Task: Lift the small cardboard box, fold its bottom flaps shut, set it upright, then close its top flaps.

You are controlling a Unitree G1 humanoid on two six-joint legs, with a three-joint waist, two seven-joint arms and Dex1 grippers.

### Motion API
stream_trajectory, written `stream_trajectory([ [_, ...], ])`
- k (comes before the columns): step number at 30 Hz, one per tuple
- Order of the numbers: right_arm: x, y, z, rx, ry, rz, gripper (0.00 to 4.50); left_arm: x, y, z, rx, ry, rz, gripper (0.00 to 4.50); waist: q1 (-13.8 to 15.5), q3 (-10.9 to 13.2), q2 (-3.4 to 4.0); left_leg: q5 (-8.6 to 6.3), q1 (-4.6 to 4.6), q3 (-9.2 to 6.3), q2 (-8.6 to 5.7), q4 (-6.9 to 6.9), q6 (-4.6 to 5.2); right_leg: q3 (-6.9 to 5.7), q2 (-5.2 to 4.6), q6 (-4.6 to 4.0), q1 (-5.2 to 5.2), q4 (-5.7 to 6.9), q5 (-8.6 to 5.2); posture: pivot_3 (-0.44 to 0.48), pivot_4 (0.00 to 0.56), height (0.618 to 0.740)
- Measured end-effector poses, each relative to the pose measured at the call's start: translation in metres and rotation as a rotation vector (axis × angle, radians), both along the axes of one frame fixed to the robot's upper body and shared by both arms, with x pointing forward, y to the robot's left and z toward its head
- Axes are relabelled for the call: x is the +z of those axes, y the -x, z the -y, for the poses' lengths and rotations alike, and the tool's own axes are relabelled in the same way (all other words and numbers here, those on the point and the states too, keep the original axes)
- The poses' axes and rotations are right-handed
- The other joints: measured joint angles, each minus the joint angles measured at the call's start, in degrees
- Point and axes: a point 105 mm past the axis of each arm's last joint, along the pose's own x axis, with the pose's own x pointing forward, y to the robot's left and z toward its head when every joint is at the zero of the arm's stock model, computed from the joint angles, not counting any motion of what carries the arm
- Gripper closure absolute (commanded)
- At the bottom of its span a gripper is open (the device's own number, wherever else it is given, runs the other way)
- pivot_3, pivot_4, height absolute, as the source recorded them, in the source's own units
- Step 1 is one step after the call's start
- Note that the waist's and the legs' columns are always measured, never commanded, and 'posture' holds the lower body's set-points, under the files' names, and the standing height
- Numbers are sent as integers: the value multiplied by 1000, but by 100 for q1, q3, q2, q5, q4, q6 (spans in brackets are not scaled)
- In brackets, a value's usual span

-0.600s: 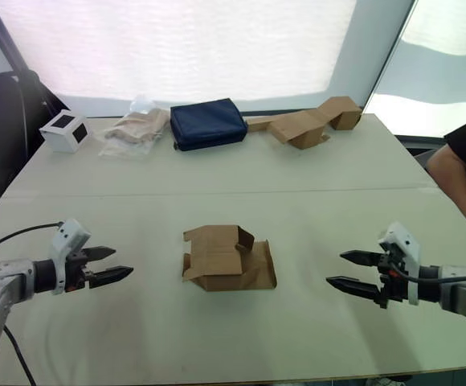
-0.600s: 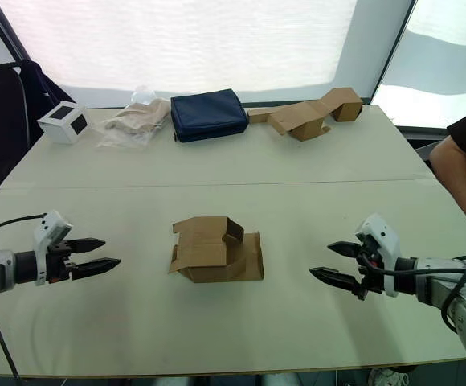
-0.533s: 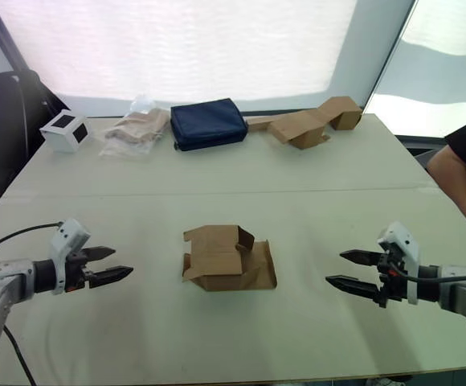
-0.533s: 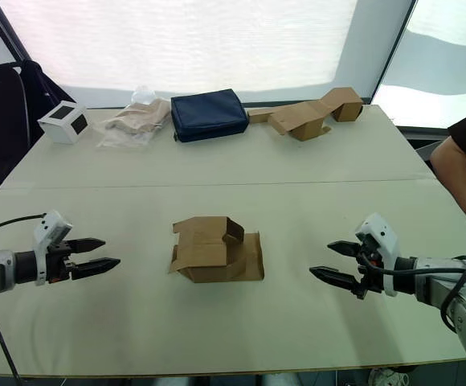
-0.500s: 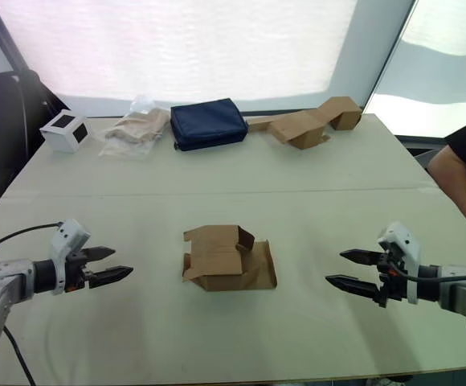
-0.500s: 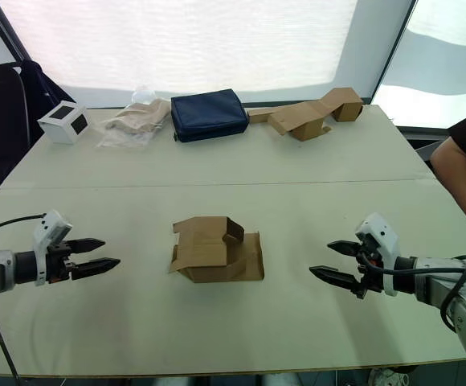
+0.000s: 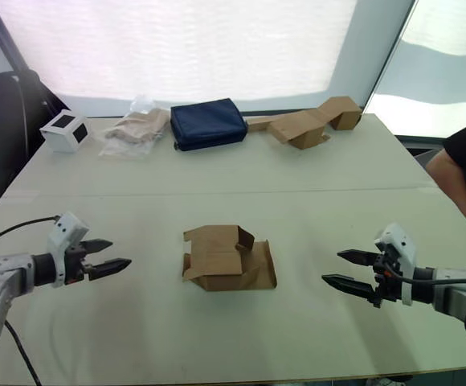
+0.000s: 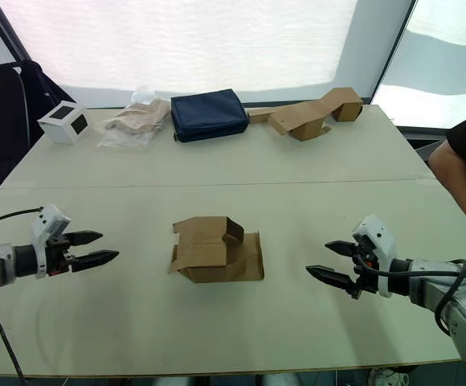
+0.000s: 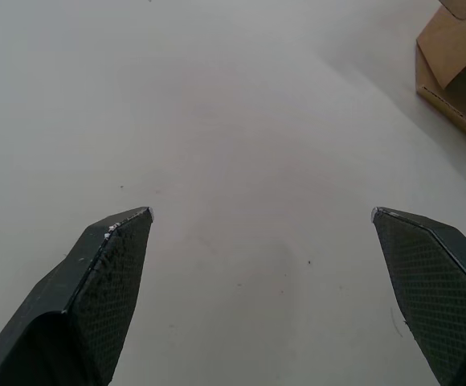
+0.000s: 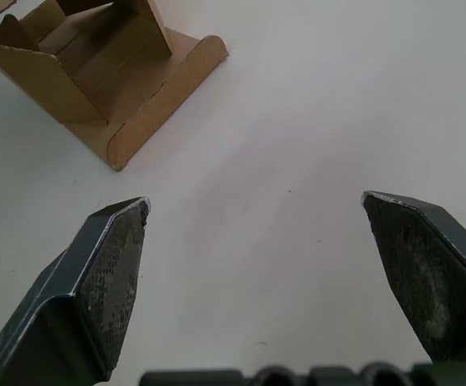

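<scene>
Table (image 7: pixel 313 185): small cardboard box (image 7: pixel 229 257) on side; left gripper (image 7: pixel 104 256), right gripper (image 7: pixel 347 269) spread, empty.

Small cardboard box (image 7: pixel 229 259) was matt brown corrugated card, table (image 7: pixel 297 193) a smooth matt pale surface, upper-centre pouch (image 7: pixel 208 123) dark blue cloth, fingers (image 9: pixel 108 273) black with fine cross-hatched texture, upper-left bag (image 7: pixel 136 127) crinkled clear plastic.

The left gripper (image 7: pixel 114 255) has shifted a little at the same height — its jaws stand parted as before. The right gripper (image 7: pixel 347 269) has barely moved, low over the worktop (image 7: pixel 297 193). At the far right beyond the box, a person's arm (image 7: pixel 458 173) has shifted slightly.
</scene>
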Motion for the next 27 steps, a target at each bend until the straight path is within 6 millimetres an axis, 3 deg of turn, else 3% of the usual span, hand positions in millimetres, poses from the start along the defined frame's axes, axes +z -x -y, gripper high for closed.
stream_trajectory([
  [4, -1, -4, 0, -7, 37, 17, 36, -11, -6, -9, 68, -62, -36, 0, -5, 0, 0, 0, 1, 0, 0, 1, 0, 0, 2, 0, 0, 1, 0, 0, 150, 740],
  [14, 1, -10, 0, -16, 70, 56, 36, 7, -19, -9, 147, 72, -91, 0, 11, 0, -2, 0, -1, -1, -2, 6, 1, -8, 5, 0, 0, 6, 0, 0, 150, 740],
  [16, 5, -7, -6, 9, 73, 72, 36, 15, -19, -2, 144, 223, -180, 0, 6, 0, -2, 0, -3, -2, -3, 7, 1, -9, 9, 1, -2, 7, 0, 0, 150, 740],
  [22, 39, 13, -60, 211, 27, 143, 36, 41, -2, 43, -44, 643, -427, 0, -26, 0, -2, -1, 0, -6, 0, 9, 1, -10, 8, 1, -4, 17, 0, 0, 150, 740],
  [27, 62, 29, -90, 318, 40, 198, 36, 24, 6, 75, -84, 791, -618, 0, -2, 1, -9, -1, -4, -11, -1, 12, 1, -11, 2, 1, -3, 15, 0, 0, 150, 740],
])
